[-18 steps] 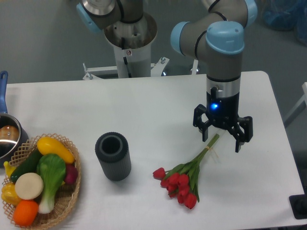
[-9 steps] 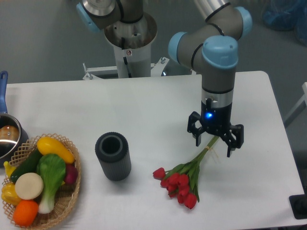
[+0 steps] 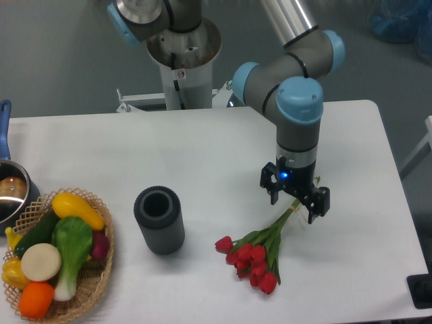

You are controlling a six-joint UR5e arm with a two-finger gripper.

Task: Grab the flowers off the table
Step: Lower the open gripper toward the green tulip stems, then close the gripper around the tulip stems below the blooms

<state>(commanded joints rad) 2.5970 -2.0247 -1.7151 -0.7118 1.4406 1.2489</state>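
Note:
The flowers (image 3: 260,251) lie flat on the white table (image 3: 202,155) at the front right. Their red tulip buds point toward the front edge and their green stems run up and to the right. My gripper (image 3: 295,206) hangs at a tilt over the upper ends of the stems. It is open, with one finger on each side of the stem ends, and the tips are well above the tabletop. Nothing is held between the fingers.
A dark grey ribbed cylinder (image 3: 159,220) stands upright left of the flowers. A wicker basket (image 3: 101,270) with vegetables and fruit sits at the front left corner. A pot (image 3: 10,192) with a blue handle is at the left edge.
The gripper has moved left and down, from beside the stem ends to straddling them nearer the table. The flowers have not moved.

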